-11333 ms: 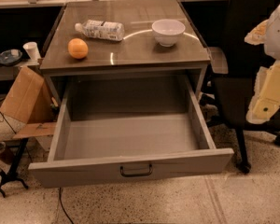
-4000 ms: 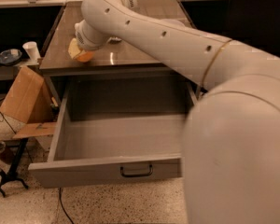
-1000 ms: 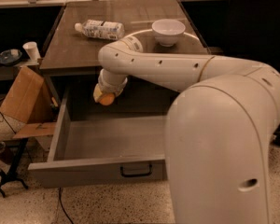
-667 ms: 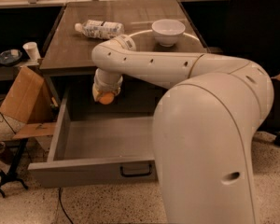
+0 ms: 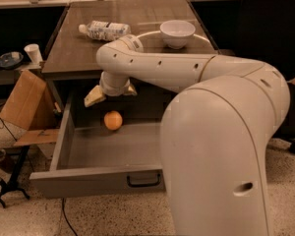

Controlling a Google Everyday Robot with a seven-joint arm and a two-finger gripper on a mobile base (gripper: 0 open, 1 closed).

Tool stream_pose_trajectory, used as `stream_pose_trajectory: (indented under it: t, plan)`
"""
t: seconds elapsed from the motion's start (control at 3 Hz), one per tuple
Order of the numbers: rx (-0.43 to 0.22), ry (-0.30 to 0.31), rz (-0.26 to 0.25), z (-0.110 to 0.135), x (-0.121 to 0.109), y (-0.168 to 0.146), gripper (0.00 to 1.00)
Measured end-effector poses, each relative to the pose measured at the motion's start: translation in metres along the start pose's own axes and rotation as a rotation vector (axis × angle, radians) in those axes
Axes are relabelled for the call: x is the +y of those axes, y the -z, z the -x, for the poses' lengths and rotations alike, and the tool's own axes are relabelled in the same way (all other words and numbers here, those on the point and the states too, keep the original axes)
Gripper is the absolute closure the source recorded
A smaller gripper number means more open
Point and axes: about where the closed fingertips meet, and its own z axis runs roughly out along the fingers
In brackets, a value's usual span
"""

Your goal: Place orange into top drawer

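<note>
Where the orange [image 5: 113, 120] sits: inside the open top drawer [image 5: 78, 183], far left part, clear of the pincer.
Orange's look: small, round, matte.
Pincer [image 5: 110, 96]: just above the orange, fingers spread wide, holding nothing.
Desk [image 5: 71, 55]: brown top; white bowl [image 5: 177, 32] far right, plastic bottle [image 5: 104, 30] lying far left.
Room: speckled floor [image 5: 88, 215], cardboard box [image 5: 24, 102] at left.

The pincer [image 5: 111, 93], fingers spread, hangs over the rear left of the top drawer [image 5: 96, 180], under the bench [image 5: 64, 58] edge. The orange [image 5: 113, 120] sits just below it, apart. The drawer floor in front is bare; the arm [image 5: 187, 70] blocks the right side.
</note>
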Motion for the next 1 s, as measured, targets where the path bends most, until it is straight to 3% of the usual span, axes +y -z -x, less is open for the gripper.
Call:
stream_pose_trajectory:
  t: [0.67,1.0]
  plan:
    - [0.023,-0.035,-0.008,-0.0021,-0.0015,0.0028,0.0]
    - [0.049,-0.054,0.015,-0.0098,-0.005,0.0043,0.0]
